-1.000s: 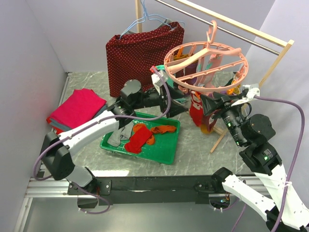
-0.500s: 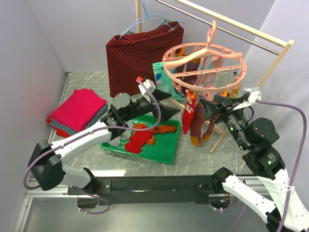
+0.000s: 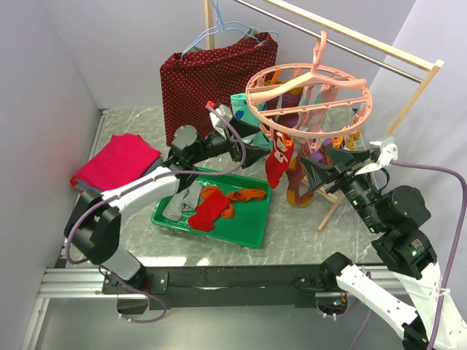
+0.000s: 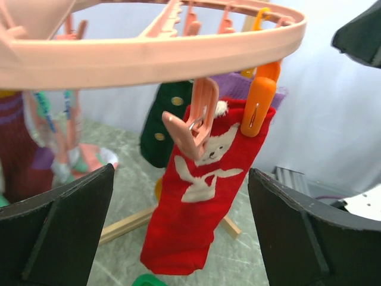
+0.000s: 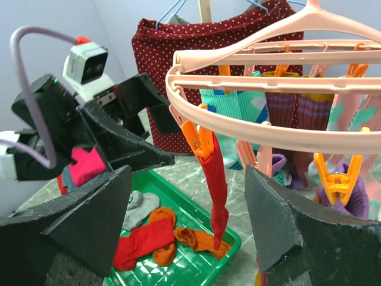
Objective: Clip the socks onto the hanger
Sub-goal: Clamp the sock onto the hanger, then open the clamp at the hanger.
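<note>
The salmon-pink hanger (image 3: 306, 93) hangs from the rail by its hook. A red sock with white marks (image 3: 277, 164) dangles from its near rim, held by an orange peg (image 4: 259, 104) with a pink peg (image 4: 199, 125) beside it. Other socks hang further back, among them a dark green dotted one (image 4: 159, 128). My left gripper (image 3: 259, 146) is open and empty just left of the red sock (image 4: 205, 196). My right gripper (image 3: 310, 171) is open and empty just right of it (image 5: 217, 185). Grey (image 3: 175, 205), red (image 3: 208, 213) and orange (image 3: 244, 195) socks lie in the green tray (image 3: 252, 232).
A folded pink-red cloth stack (image 3: 117, 164) lies at the left. A dark-red dotted cloth (image 3: 211, 80) hangs on a light-blue wire hanger (image 3: 219, 30) at the back. The wooden rack's post (image 3: 412, 95) and floor strut (image 4: 128, 223) stand under the hanger.
The left gripper let go of the red sock at the hanger's rim, drew back and down, then rose again beside it. The hanger swung left; the sock now hangs from its peg.
</note>
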